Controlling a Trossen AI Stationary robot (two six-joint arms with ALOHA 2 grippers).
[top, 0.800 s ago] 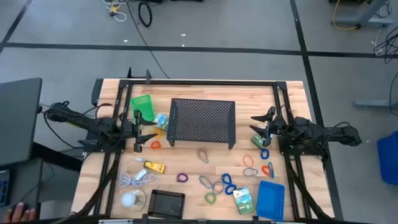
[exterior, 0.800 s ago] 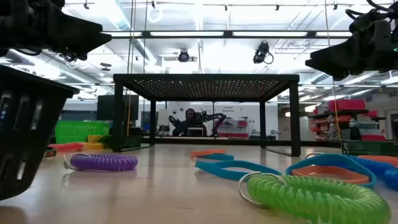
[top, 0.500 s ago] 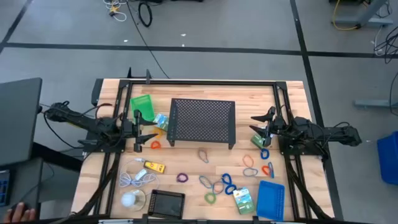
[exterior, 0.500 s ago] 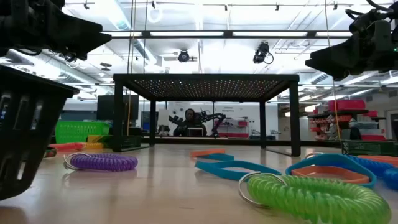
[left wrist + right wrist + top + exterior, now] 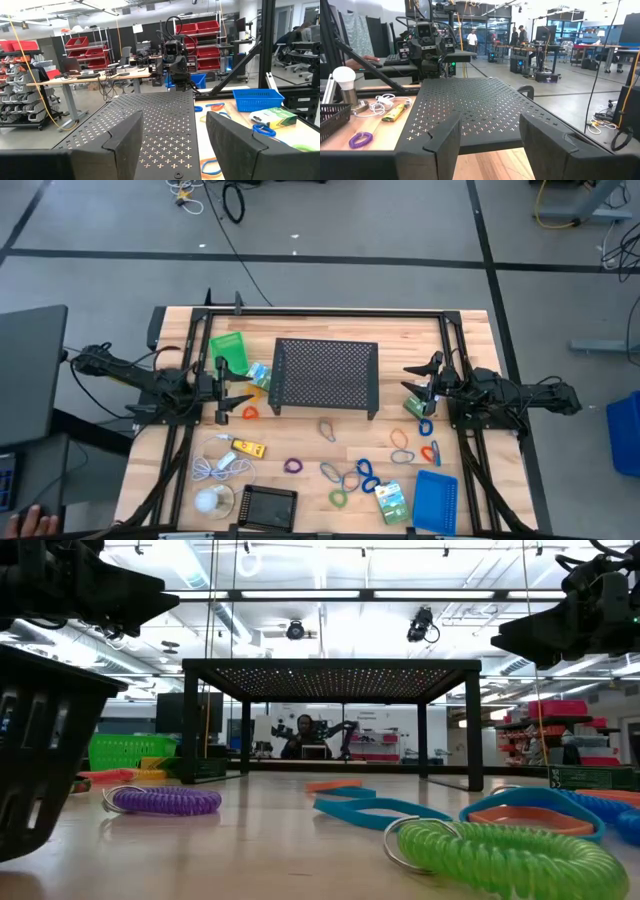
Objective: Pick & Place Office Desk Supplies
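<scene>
You have both pincers empty with fingers apart, the left pincer (image 5: 222, 392) and right pincer (image 5: 424, 390) flanking the perforated black stand (image 5: 326, 376), while coiled loops (image 5: 358, 476) lie scattered on the near worktop (image 5: 300, 442), awaiting pickup.

No text, label, brand, number or sign can be read in any view except "Equipment" on a sign on the far wall; any print on the packets (image 5: 391, 501) and the yellow block (image 5: 247, 447) is too small to make out.
</scene>
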